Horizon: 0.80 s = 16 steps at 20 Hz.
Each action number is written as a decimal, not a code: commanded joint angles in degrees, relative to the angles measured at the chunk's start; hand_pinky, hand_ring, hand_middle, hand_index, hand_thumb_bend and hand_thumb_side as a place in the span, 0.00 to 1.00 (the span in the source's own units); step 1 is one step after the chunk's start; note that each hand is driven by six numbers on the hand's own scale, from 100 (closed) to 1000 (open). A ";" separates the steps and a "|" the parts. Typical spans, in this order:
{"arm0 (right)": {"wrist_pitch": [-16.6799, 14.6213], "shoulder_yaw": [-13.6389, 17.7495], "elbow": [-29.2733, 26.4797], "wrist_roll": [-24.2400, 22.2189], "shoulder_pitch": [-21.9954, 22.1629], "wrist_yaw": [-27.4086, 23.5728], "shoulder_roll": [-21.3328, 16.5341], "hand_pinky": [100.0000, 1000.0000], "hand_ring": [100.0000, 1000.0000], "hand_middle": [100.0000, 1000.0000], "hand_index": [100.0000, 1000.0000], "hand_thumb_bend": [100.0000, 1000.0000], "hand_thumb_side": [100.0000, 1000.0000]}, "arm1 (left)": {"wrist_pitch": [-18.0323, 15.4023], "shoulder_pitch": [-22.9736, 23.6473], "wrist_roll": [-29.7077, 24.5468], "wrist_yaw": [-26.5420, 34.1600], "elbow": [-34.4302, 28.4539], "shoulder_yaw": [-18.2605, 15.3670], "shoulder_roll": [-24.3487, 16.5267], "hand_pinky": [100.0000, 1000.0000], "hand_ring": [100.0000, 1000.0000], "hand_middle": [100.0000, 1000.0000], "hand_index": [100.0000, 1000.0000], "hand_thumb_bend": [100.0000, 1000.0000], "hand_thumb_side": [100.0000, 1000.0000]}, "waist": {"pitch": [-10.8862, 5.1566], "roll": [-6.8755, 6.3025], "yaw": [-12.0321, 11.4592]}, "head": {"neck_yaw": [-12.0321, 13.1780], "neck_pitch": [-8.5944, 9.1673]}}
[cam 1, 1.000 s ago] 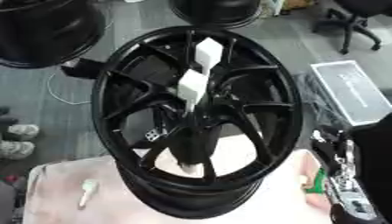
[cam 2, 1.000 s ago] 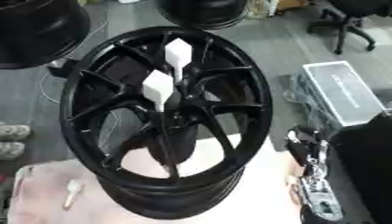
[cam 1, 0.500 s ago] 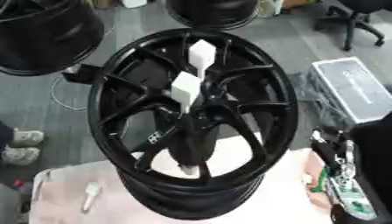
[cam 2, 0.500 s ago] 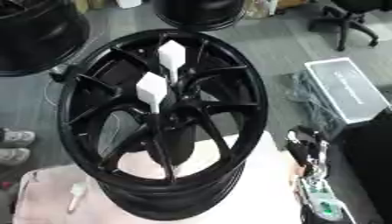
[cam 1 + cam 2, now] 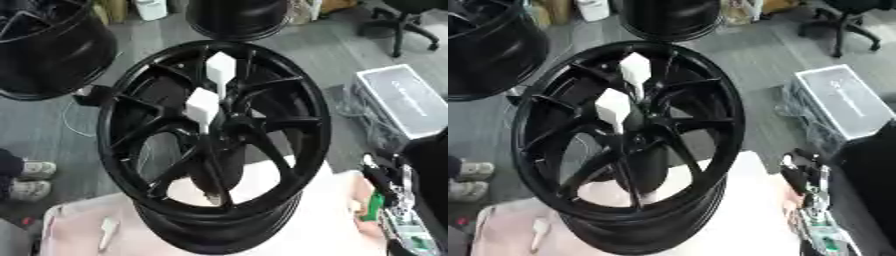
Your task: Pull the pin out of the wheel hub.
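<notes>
A black multi-spoke wheel hub (image 5: 157, 125) stands tilted on the pink-clothed table (image 5: 315, 230), its face turned up toward me. Two white block-shaped pins stick out of its face: one (image 5: 203, 106) near the centre, the other (image 5: 220, 70) higher up by the far spokes. My right hand (image 5: 378, 172) rests at the lower right edge, fingers straight and pointing roughly level, holding nothing; it is well apart from the wheel. Behind it a green board shows on the forearm (image 5: 404, 227). My left hand shows in neither view.
A small white piece (image 5: 107, 231) lies on the cloth at the lower left. On the floor beyond are two more black wheels (image 5: 44, 45) (image 5: 245, 17), a grey box (image 5: 407, 100) at right, an office chair (image 5: 411, 20) and a person's shoes (image 5: 26, 177).
The whole picture has shifted a little, so the camera moved. The wheel, the white pins and my right hand keep their places relative to each other.
</notes>
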<state>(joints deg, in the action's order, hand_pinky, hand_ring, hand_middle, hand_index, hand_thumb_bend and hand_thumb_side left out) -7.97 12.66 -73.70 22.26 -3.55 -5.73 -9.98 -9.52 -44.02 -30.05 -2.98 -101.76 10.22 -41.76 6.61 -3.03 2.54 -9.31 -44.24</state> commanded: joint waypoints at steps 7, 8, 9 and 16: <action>0.12 0.06 -0.59 -0.14 -0.01 0.51 -2.12 0.34 0.36 0.65 0.59 0.00 0.00 | -8.59 -11.84 -8.26 -4.18 10.82 13.16 1.21 0.54 0.55 0.73 0.80 0.16 0.72 | -0.87 -0.42 -0.58 | -0.61 0.12; 0.12 0.04 -0.59 -0.16 0.01 0.51 -2.12 0.34 0.36 0.65 0.59 0.00 0.00 | -9.50 -12.65 -9.18 -4.99 12.32 14.66 2.58 0.54 0.55 0.73 0.80 0.16 0.72 | -0.89 -0.47 -0.71 | -0.69 0.12; 0.12 0.05 -0.57 -0.16 0.04 0.51 -2.10 0.34 0.36 0.65 0.59 0.00 0.00 | -10.31 -13.40 -10.13 -5.73 13.85 16.19 3.86 0.54 0.55 0.73 0.80 0.17 0.72 | -0.91 -0.49 -0.84 | -0.77 0.12; 0.13 -0.05 -0.48 -0.25 0.12 0.56 -2.04 0.34 0.36 0.65 0.59 0.00 0.00 | -15.96 -15.78 -15.35 -8.90 24.71 20.03 10.39 0.53 0.54 0.73 0.80 0.20 0.72 | -0.82 -0.79 -0.96 | -0.86 0.12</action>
<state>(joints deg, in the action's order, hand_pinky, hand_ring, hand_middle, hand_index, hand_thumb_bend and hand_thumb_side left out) -7.81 12.64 -73.68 21.99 -3.05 -5.49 -10.82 -21.81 -58.26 -42.20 -11.26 -78.33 30.49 -31.29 6.61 -4.06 1.64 -10.15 -44.24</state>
